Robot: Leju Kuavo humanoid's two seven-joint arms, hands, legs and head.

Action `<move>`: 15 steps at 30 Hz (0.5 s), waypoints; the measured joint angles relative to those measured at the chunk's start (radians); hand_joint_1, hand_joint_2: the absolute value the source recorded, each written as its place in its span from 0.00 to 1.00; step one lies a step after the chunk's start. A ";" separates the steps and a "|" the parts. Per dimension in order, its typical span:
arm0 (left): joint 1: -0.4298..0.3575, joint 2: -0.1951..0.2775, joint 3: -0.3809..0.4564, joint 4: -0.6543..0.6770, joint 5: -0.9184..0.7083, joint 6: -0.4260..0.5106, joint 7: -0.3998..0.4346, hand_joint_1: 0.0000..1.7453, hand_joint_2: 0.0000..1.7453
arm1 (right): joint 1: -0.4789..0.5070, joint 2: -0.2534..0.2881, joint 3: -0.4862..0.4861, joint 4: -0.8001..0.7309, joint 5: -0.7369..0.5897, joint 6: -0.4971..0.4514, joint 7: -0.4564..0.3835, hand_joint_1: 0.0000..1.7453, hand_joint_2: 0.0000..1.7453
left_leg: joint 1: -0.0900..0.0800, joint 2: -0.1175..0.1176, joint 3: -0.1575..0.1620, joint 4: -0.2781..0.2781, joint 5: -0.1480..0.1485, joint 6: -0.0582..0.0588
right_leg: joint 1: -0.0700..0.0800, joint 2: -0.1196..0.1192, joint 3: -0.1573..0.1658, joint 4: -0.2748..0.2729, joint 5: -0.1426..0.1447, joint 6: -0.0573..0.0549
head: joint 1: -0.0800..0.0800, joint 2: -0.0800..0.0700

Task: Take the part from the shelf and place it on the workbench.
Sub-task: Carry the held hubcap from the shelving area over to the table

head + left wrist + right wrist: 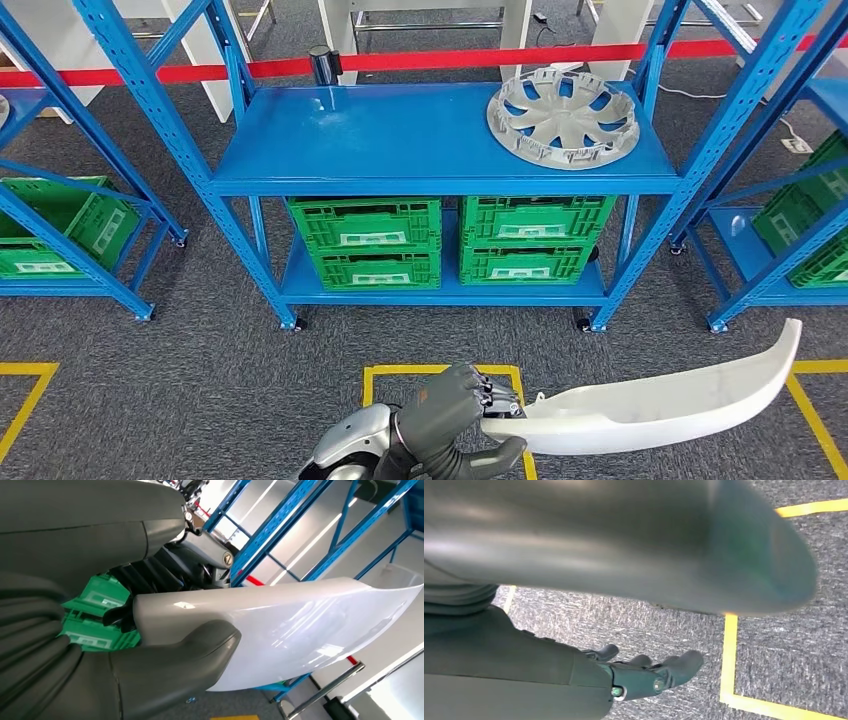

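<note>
I am holding the long, curved, glossy white plastic part by one end in my left hand, thumb under and fingers over it, and it is reaching out to my right above the grey carpet, off the blue metal shelf. My right hand is hanging over the carpet, holding nothing, fingers loosely apart. Below me a yellow taped square is marking the floor. I am judging the picking done; carrying the part to a workbench and setting it down are left. Farther off, four green plastic crates are sitting stacked in two pairs on the shelf's lower level, and one silver wheel cover is lying at the top level's right end.
</note>
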 joint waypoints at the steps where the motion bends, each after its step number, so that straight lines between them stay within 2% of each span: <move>1: 0.001 0.001 0.000 0.001 0.000 0.000 0.000 1.00 1.00 | 0.000 0.000 0.000 0.000 0.000 0.000 0.000 0.00 0.00 | 0.000 0.000 0.014 0.000 0.001 0.000 | 0.000 -0.001 -0.010 0.001 0.007 0.002 | -0.001 0.000; 2: 0.002 0.001 0.000 0.001 0.000 0.000 0.000 1.00 1.00 | 0.000 0.000 0.000 0.000 0.000 0.000 0.000 0.00 0.00 | 0.001 0.000 0.049 -0.041 0.018 0.001 | 0.000 -0.001 -0.019 0.002 0.014 0.003 | -0.001 0.000; 4: 0.003 0.002 0.000 0.000 0.000 0.000 0.000 1.00 1.00 | 0.000 0.000 0.000 0.000 0.000 0.000 -0.002 0.00 0.00 | -0.001 0.000 0.146 -0.185 0.058 0.010 | 0.001 -0.001 -0.031 0.005 0.026 0.010 | -0.002 0.000; 5: 0.002 0.001 0.000 -0.002 0.000 0.000 0.000 1.00 1.00 | 0.000 0.000 0.000 0.000 0.000 0.000 -0.003 0.00 0.00 | -0.003 0.000 0.180 -0.242 0.070 0.017 | 0.002 -0.001 -0.034 0.006 0.031 0.015 | -0.002 0.000; 6: 0.002 0.001 0.000 -0.003 0.000 0.000 0.000 1.00 1.00 | 0.000 0.000 0.000 0.000 0.000 0.000 -0.003 0.00 0.00 | -0.006 0.000 0.198 -0.276 0.075 0.024 | 0.002 -0.001 -0.036 0.006 0.036 0.021 | -0.002 0.000; 9: 0.003 0.001 0.000 -0.006 -0.002 -0.002 0.000 1.00 1.00 | -0.001 0.000 0.001 0.000 0.003 0.001 -0.003 0.00 0.00 | -0.012 0.000 0.193 -0.288 0.092 0.048 | -0.002 -0.001 -0.038 0.002 0.051 0.042 | -0.002 0.000; 10: 0.002 0.000 0.000 -0.006 -0.002 -0.002 0.000 1.00 1.00 | -0.001 0.001 0.001 0.000 0.004 0.001 -0.002 0.00 0.00 | -0.011 0.002 0.188 -0.291 0.102 0.055 | -0.004 0.000 -0.043 0.010 0.040 0.047 | -0.002 0.000; 11: 0.002 0.000 0.000 -0.007 -0.004 -0.003 0.001 1.00 1.00 | -0.001 0.001 0.001 0.000 0.005 0.001 -0.001 0.00 0.00 | -0.009 0.003 0.181 -0.294 0.112 0.062 | -0.004 0.001 -0.053 0.035 0.014 0.052 | 0.000 0.000; 12: 0.002 -0.001 0.000 -0.007 -0.005 -0.003 0.002 1.00 1.00 | -0.001 0.001 0.002 0.000 0.006 0.001 0.000 0.00 0.00 | -0.007 0.005 0.171 -0.295 0.122 0.068 | -0.005 0.002 -0.070 0.079 -0.028 0.055 | 0.002 0.000; 14: 0.002 -0.001 0.000 -0.007 -0.008 -0.003 0.004 1.00 1.00 | -0.001 0.001 0.002 0.000 0.007 0.001 -0.001 0.00 0.00 | -0.008 0.006 0.146 -0.293 0.139 0.073 | -0.004 0.003 -0.109 0.205 -0.116 0.061 | 0.007 0.000; 15: 0.003 0.000 0.000 -0.007 -0.009 -0.003 0.005 1.00 1.00 | -0.001 0.001 0.002 0.000 0.008 0.001 -0.002 0.00 0.00 | -0.009 0.006 0.133 -0.290 0.147 0.073 | -0.004 0.003 -0.117 0.252 -0.137 0.063 | 0.007 0.000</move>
